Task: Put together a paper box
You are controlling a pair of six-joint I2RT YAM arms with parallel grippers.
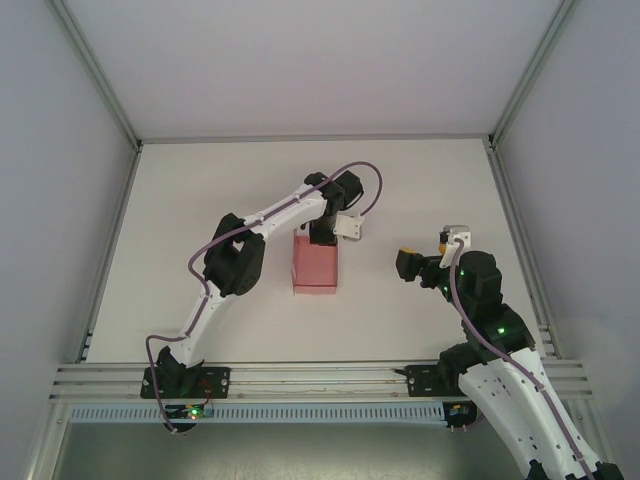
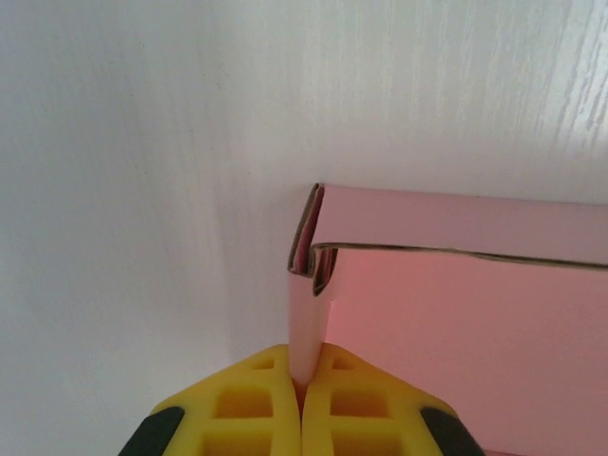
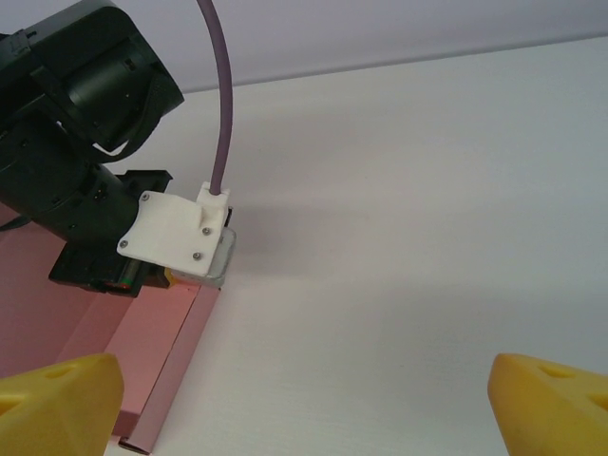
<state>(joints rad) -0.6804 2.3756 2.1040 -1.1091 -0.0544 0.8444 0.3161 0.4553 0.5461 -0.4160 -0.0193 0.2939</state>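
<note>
Centre table: we are pinching the far-end wall of the thin pink card box (image 1: 315,265) in our left gripper (image 2: 302,385), the box stretching back toward our bases; our right gripper (image 3: 304,399) is hovering spread wide, apart to its right.

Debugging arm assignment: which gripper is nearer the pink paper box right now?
Left. The left gripper is shut on a thin wall of the paper box, at its far end. The right gripper stands open off to the box's right, apart from it, with table between.
</note>
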